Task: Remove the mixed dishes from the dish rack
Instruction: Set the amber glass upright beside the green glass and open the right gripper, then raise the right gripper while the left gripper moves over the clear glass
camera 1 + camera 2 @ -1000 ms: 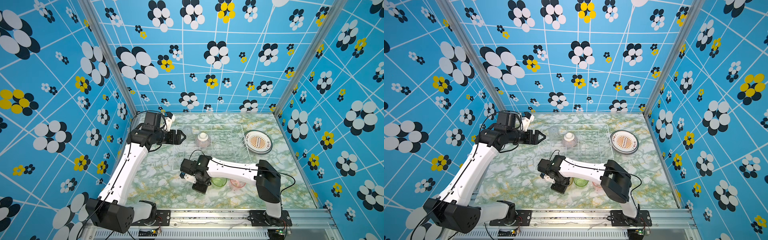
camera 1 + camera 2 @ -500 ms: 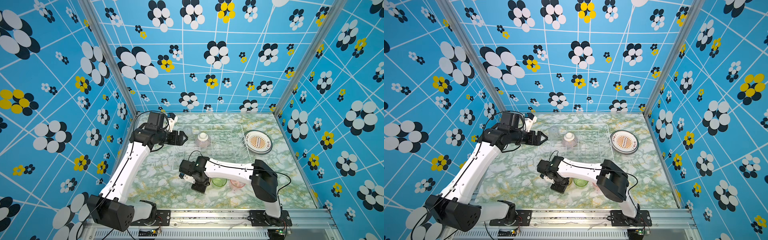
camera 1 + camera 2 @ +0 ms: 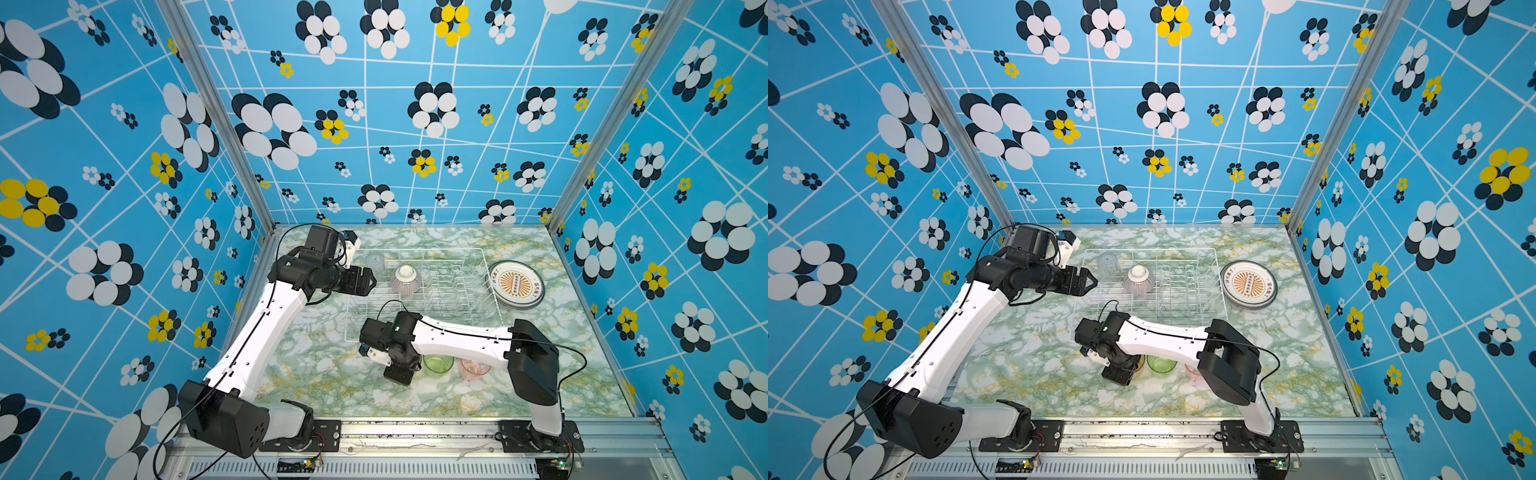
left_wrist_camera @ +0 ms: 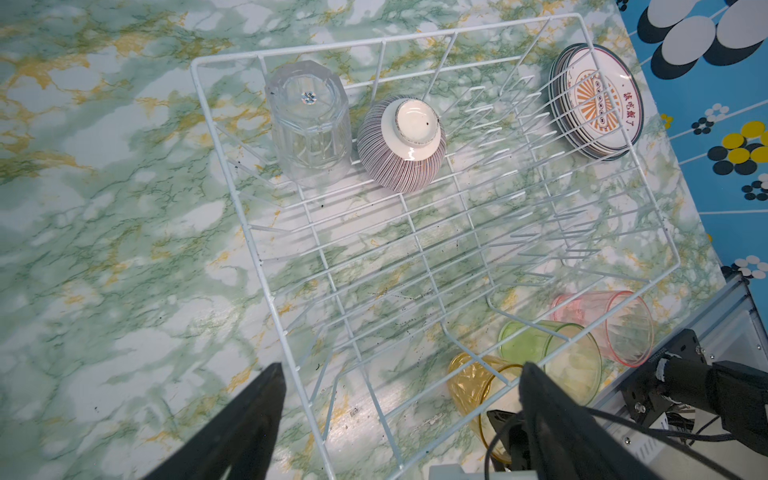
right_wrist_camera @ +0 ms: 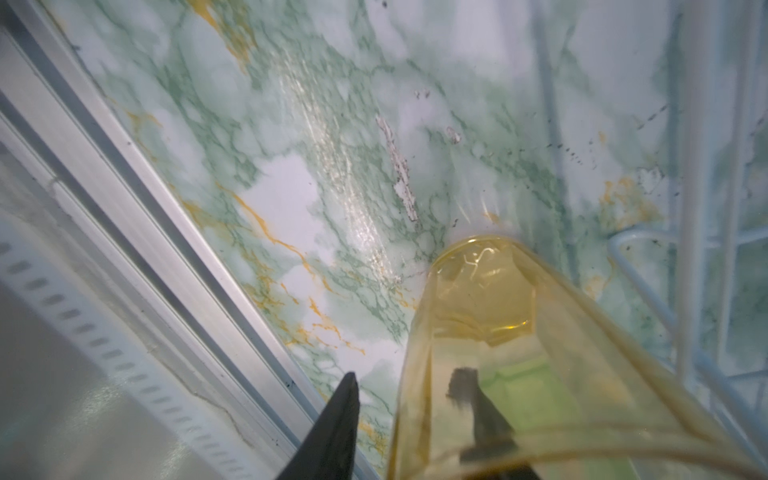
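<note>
The white wire dish rack [image 3: 419, 250] [image 4: 415, 38] holds an upside-down clear tumbler [image 3: 375, 262] [image 4: 309, 120] and an upside-down striped bowl [image 3: 405, 280] [image 4: 401, 145]. My left gripper [image 3: 371, 282] [image 4: 401, 368] hangs open over the rack's left side, near the clear tumbler, holding nothing. An amber tumbler [image 4: 473, 382] [image 5: 482, 311] stands on the table in front of the rack. My right gripper [image 3: 399, 376] [image 5: 407, 380] is open astride its wall: one finger inside, the other outside with a gap.
Stacked printed plates [image 3: 515, 284] [image 4: 598, 104] lie on the table right of the rack. A green tumbler [image 3: 437, 363] [image 4: 552, 357] and a pink tumbler [image 3: 473, 368] [image 4: 611, 324] stand beside the amber one, under the right arm. The metal front rail [image 5: 166, 232] runs close by.
My right gripper's jaws have parted from the amber tumbler's wall. The left gripper has come down a little.
</note>
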Tool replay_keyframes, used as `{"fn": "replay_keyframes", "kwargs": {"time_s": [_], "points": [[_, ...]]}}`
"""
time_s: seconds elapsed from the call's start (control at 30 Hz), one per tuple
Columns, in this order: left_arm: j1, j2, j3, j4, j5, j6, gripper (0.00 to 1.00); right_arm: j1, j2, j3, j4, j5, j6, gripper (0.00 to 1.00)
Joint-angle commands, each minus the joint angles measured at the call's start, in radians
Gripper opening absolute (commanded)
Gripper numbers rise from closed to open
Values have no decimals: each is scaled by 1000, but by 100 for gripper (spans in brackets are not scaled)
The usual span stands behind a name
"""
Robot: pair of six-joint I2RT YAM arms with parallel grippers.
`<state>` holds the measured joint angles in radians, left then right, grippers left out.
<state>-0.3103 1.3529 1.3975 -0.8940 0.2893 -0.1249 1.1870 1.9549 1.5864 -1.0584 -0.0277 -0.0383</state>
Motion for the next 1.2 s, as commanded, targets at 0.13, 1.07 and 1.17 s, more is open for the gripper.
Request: {"fn": "replay_keyframes", "kwargs": {"time_s": [0.13, 1.07, 1.17], "points": [[-43, 89, 67, -38, -124, 33, 86, -99, -304, -10, 84, -129, 75, 61], [-52, 765, 577, -37, -298, 71, 86, -435, -685, -353, 309, -108, 212, 75], [-52, 807, 609, -42, -307, 65, 86, -445, -691, -359, 308, -100, 202, 76]]}}
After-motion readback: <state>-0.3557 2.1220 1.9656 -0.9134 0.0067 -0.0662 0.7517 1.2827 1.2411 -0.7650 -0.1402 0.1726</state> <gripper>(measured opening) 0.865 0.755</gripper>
